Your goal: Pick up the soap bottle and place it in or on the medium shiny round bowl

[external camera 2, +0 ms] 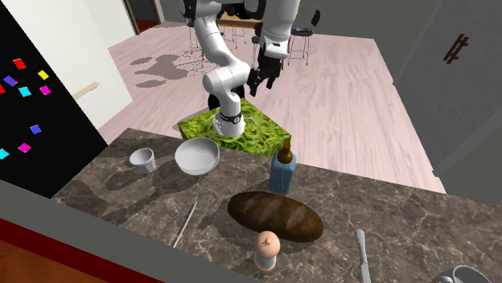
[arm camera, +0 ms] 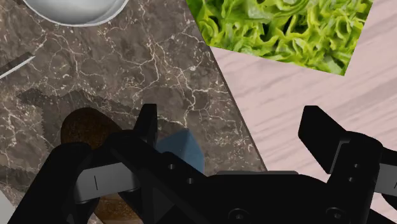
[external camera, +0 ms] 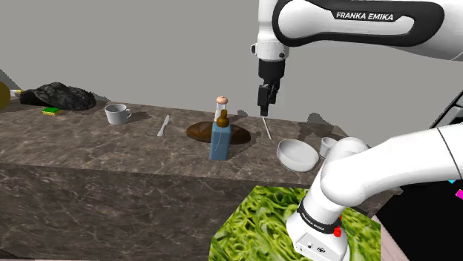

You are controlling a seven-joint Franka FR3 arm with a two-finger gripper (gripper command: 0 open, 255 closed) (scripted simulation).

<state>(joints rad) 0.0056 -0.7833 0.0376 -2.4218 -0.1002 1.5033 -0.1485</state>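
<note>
1. The gripper [arm camera: 230,112] hangs above the counter's [arm camera: 159,63] edge, its jaws spread wide with nothing clasped between them.
2. Below the jaws, nearer one finger and untouched by it, the soap bottle [arm camera: 183,149] stands upright on the counter: a blue body with a brown pump top.
3. Just beyond the bottle from the jaws lies a brown loaf [arm camera: 86,127], close against it.
4. Farther out along the counter sits the pale grey-white bowl [external camera: 297,154], well apart from the bottle.
5. A small cup [external camera: 327,146] stands just beside the bowl.
6. On the jaws' other side is the stand's leafy green top [arm camera: 286,28], over pale floorboards.
</note>
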